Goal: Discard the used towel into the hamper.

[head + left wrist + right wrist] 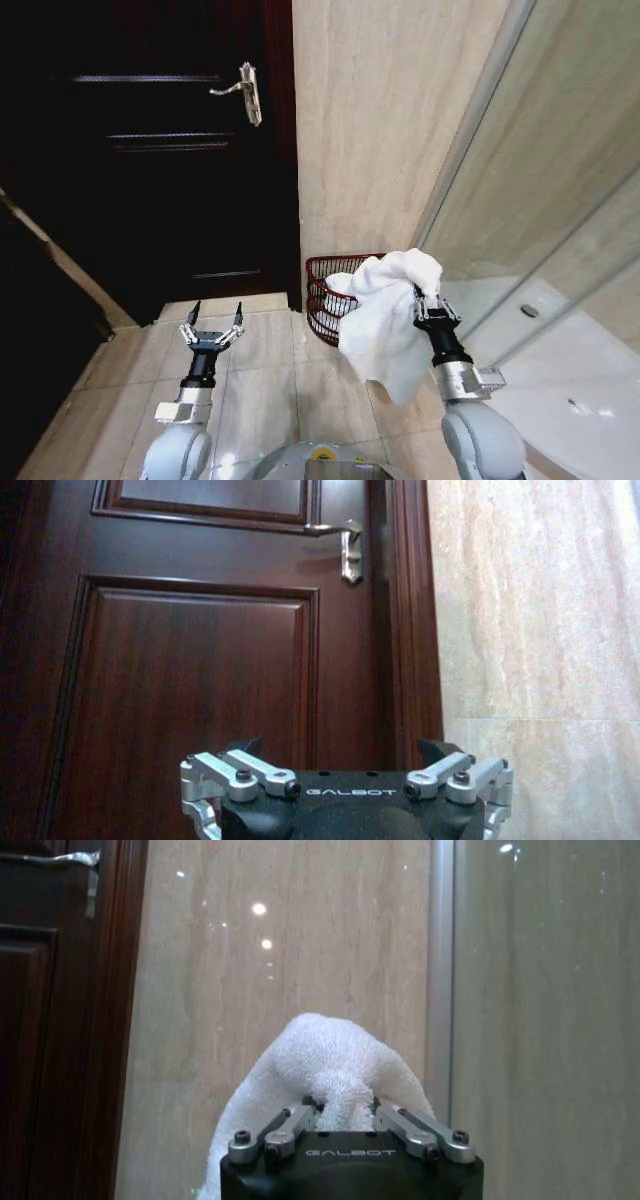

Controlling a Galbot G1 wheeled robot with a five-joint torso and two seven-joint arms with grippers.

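Note:
A white towel [385, 315] hangs from my right gripper [430, 300], which is shut on its upper fold. In the right wrist view the towel [325, 1061] bulges out between the closed fingers. The cloth drapes down in front of the hamper [325, 295], a small reddish-brown wire basket standing on the floor against the beige wall; the towel hides much of its right side. My left gripper [212, 322] is held out low on the left, open, holding nothing, pointing toward the dark door [200, 667].
A dark wooden door [150, 150] with a metal lever handle [243, 92] fills the left. A beige tiled wall [390, 120] stands behind the hamper. A glass shower partition [540, 200] runs along the right. Tiled floor [270, 370] lies between my arms.

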